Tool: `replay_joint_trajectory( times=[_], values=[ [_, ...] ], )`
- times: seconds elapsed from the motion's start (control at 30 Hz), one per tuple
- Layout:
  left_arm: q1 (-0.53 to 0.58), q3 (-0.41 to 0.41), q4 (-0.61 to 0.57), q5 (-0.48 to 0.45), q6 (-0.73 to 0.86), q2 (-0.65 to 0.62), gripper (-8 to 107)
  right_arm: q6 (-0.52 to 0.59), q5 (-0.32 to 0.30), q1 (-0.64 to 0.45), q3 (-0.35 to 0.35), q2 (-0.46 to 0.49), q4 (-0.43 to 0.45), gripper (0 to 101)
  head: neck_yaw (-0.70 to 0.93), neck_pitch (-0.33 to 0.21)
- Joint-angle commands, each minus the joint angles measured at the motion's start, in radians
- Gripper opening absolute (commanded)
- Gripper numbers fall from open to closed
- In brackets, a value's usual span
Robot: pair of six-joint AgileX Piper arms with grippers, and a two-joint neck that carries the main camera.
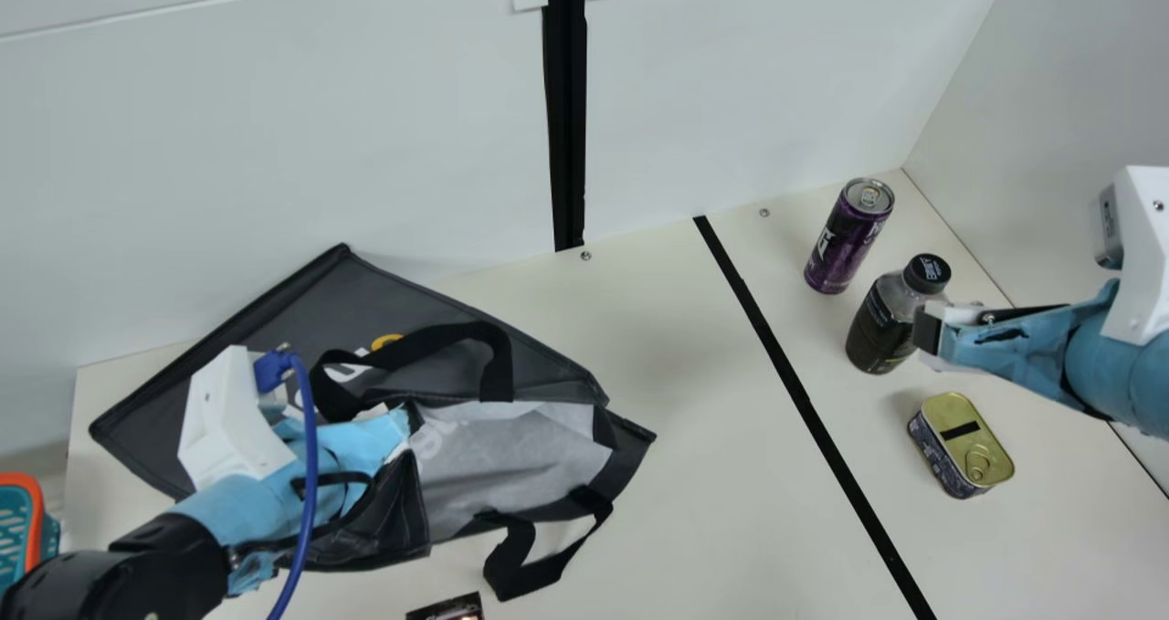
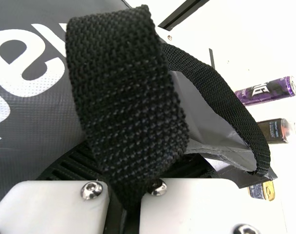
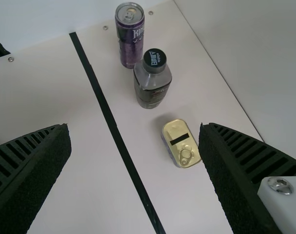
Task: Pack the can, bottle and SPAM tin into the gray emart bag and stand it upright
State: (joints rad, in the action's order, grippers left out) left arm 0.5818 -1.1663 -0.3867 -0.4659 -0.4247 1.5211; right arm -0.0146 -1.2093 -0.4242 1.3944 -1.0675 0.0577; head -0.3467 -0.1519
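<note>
We have the gray emart bag (image 1: 511,446) slumped low on the cream table (image 1: 731,529) at our left, probably so that our left arm can work its mouth open while our right arm does the packing. Our left gripper (image 2: 131,168) is closed tight on a black handle strap (image 2: 123,92), pinching the webbing between its ribbed fingers; we judge that this grip is meant to steady the bag or lift it upright. Our right gripper (image 3: 135,146) is spread wide with nothing between its fingers, over the goods' side of the table, as if ready for a first pick. The goods are set apart from the bag, beyond the black line (image 1: 804,401), which leaves us room to reach each one.

As for containers, the bag is the biggest; we cannot see inside it, but all three goods are outside. A teal basket (image 1: 18,529) with an orange rim sits at the left edge, its contents unclear. The bottle (image 1: 886,323) stands upright and capped, with dark contents. The can (image 1: 845,241) stands upright just behind it, tab on top. Smallest, the SPAM tin (image 1: 963,442) lies flat near the bottle, its ring-pull lid facing up and closed.
</note>
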Motion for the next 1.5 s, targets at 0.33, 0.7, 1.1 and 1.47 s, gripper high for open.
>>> replay_joint_trajectory(
  times=[0.33, 0.7, 1.1, 1.47],
  values=[
    [0.0, 0.0, 0.0, 0.0, 0.0, 0.0, -8, 0.032, 0.018, -0.022, 0.056, -0.068, -0.011, 95, -0.002, -0.023],
    [0.0, 0.0, 0.0, 0.0, 0.0, 0.0, -8, 0.049, 0.029, -0.016, 0.133, -0.151, -0.018, 95, -0.002, -0.023],
    [0.0, 0.0, 0.0, 0.0, 0.0, 0.0, -8, 0.063, 0.044, -0.003, 0.219, -0.263, -0.031, 95, -0.002, -0.023],
    [0.0, 0.0, 0.0, 0.0, 0.0, 0.0, -8, 0.084, 0.062, -0.007, 0.293, -0.383, -0.052, 95, -0.002, -0.023]
  ],
)
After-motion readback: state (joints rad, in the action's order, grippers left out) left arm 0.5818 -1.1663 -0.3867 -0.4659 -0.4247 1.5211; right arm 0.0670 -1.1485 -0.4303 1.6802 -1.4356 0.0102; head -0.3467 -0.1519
